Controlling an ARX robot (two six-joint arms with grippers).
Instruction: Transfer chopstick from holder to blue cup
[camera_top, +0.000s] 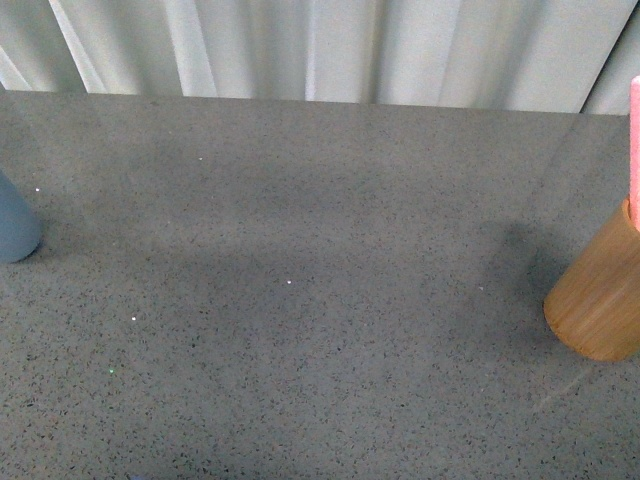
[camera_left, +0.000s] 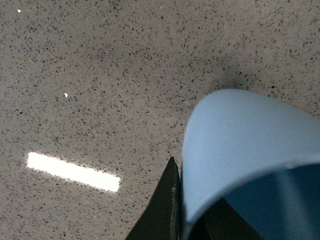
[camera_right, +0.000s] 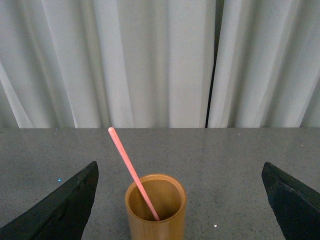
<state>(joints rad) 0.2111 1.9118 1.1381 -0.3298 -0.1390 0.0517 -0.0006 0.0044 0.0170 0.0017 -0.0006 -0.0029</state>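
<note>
Chopstick (camera_right: 132, 172): leaning in holder (camera_right: 155, 210), top past the rim | holder: upright on table (camera_right: 240, 160), beyond and below right pincer (camera_right: 179, 170) fingers, not touching them | right pincer: spread wide, empty | left pincer (camera_left: 169, 200): one dark finger tight beside blue cup (camera_left: 240, 140) wall, clamped or loose can't tell | cup and holder well apart

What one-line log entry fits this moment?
chopstick: leaning in holder | right gripper: open, facing holder | blue cup: far left
</note>
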